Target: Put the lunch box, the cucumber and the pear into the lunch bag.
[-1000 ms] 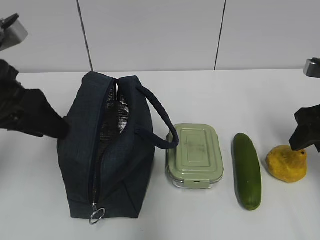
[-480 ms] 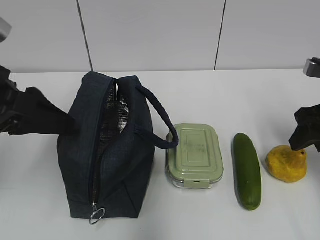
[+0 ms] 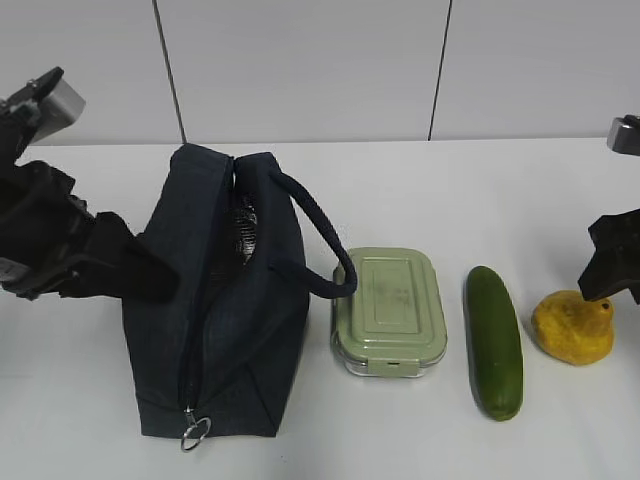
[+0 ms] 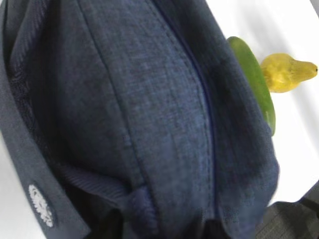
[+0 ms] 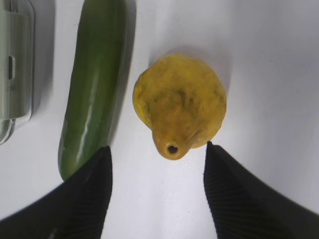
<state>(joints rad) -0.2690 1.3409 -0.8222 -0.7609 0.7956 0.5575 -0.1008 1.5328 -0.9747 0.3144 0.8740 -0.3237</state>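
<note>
**Lunch bag pressed at its side, three items not yet packed**

Lunch bag [image 3: 215, 310] stands on the left of the white table [image 3: 400, 180], its zipper slit parted only narrowly, with a sliver of foil lining showing near the top and the ring pull [image 3: 195, 432] at the near end. I have the left gripper [image 3: 150, 280] pushed against the bag's left wall; its wrist camera is filled with navy fabric, so I cannot tell whether the jaws are spread or pinching cloth.

Just right of the bag sits the lunch box [image 3: 390, 310], with the loop handle [image 3: 320, 240] drooping over its left edge. Beyond it lies the cucumber [image 3: 495, 340], then the pear [image 3: 573, 327], each a little apart.

My right gripper [image 5: 157, 186] hangs spread over the pear, one finger on either side of the stem end, touching nothing.

My worry is the mouth: the slit looks too narrow for the box, so anything lowered may snag on the edge or tip the soft bag. The lumpy pear could also roll out as the fingers come together off-centre, and the handle may drag when the box is lifted.
</note>
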